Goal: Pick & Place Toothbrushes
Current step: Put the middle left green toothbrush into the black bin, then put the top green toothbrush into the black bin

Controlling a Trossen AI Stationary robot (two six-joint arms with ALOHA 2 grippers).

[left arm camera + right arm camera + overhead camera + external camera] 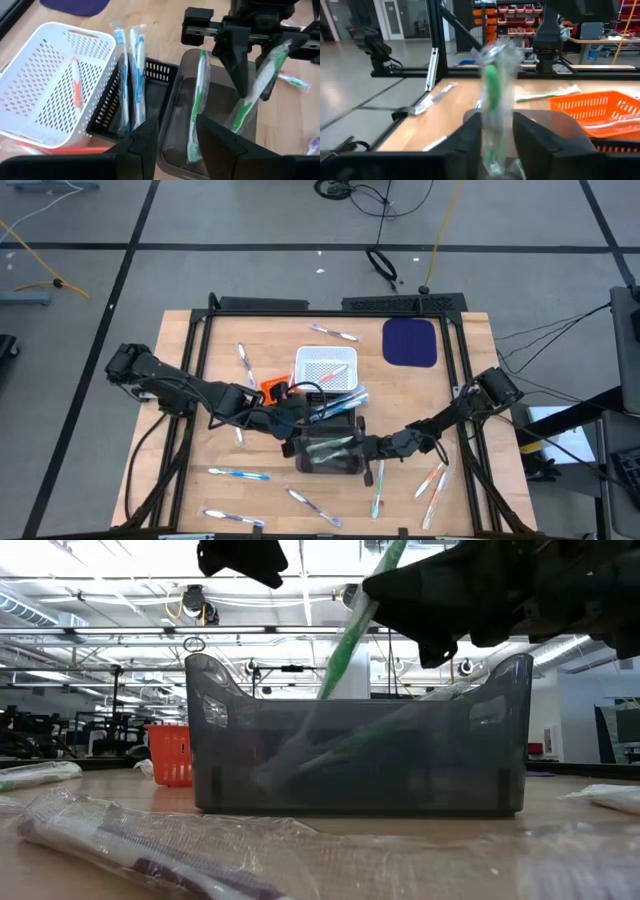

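The right gripper (252,60) pinches a wrapped green-and-white toothbrush (255,85) upright over the smoky translucent bin (172,135) — probably to drop it beside another inside. The left gripper (175,135) hovers nearby, fingers narrowly parted, empty.

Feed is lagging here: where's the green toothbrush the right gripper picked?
The wrapped green toothbrush is clamped in the right gripper, tilted over the grey bin at table centre.

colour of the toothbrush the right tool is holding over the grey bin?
Green and white, in clear wrap. The toothbrush shows best in the left wrist view, pinched in the right tool.
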